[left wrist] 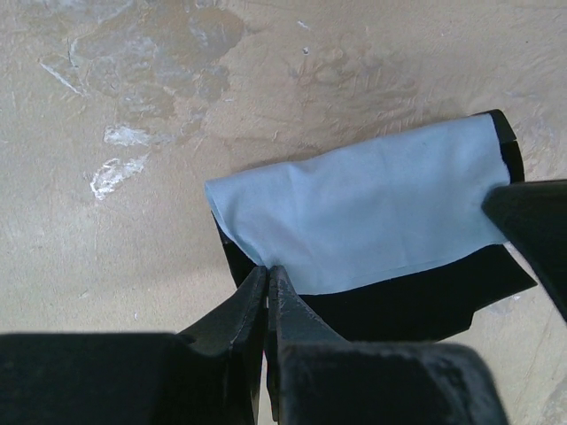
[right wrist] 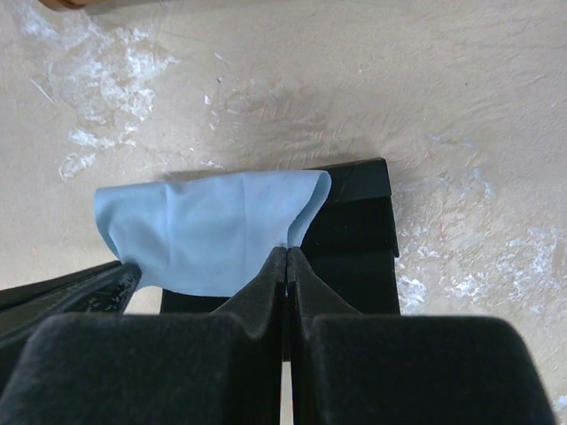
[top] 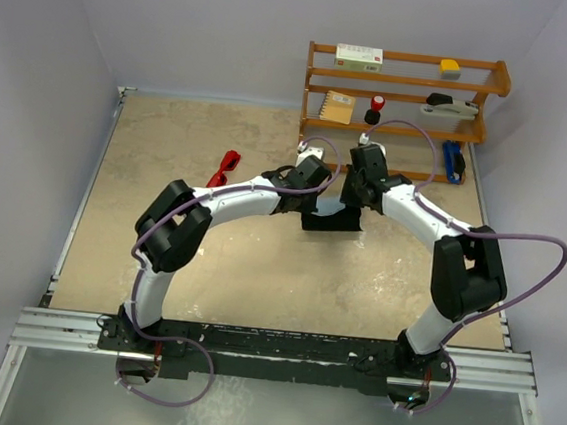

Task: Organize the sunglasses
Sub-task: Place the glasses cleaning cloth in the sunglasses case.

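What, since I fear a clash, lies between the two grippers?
A light blue cloth draped on a black case, stretching from left gripper to right gripper; the left wrist view shows it.

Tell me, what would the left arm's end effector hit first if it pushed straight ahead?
The light blue cloth. The shut left end effector has its tips right at the cloth's near edge, apparently pinching it. The black case lies just beneath.
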